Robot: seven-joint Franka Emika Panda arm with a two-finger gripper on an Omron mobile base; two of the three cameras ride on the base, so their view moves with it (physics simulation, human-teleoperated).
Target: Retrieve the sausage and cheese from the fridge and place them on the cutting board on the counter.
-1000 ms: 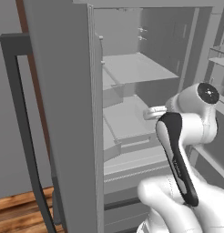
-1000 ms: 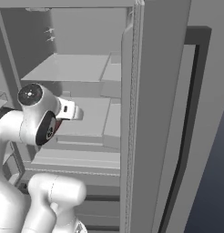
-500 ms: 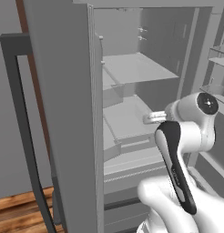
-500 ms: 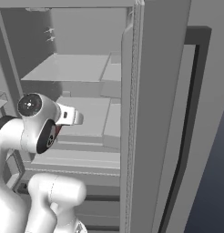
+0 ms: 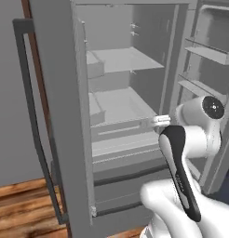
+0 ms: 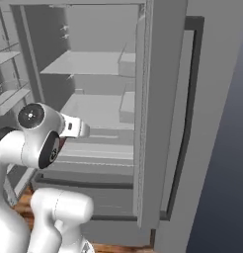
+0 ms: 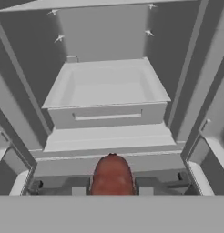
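Note:
The fridge (image 5: 117,104) stands open, its grey shelves and drawer (image 7: 107,113) bare in the hand view. A dark red-brown sausage (image 7: 112,175) sits upright between my two dark fingertips (image 7: 78,190), with my gripper (image 7: 112,189) shut on it just in front of the fridge's lower shelf. From the left base view my hand (image 5: 160,122) hangs at the front edge of the middle shelf. In the right base view the hand (image 6: 74,127) points into the fridge (image 6: 94,104). The cheese, the cutting board and the counter are out of view.
The fridge's left door (image 5: 58,116) stands open beside my arm, with a long dark handle (image 5: 30,116). The other door with its shelf bins (image 5: 205,56) stands open on the right. In the right base view a door (image 6: 163,113) rises close on the right. Wooden floor (image 5: 23,204) lies below.
My hand has sunk a little and drawn back from the fridge's inside toward its front edge, and the elbow has swung down. The gripper has stayed shut.

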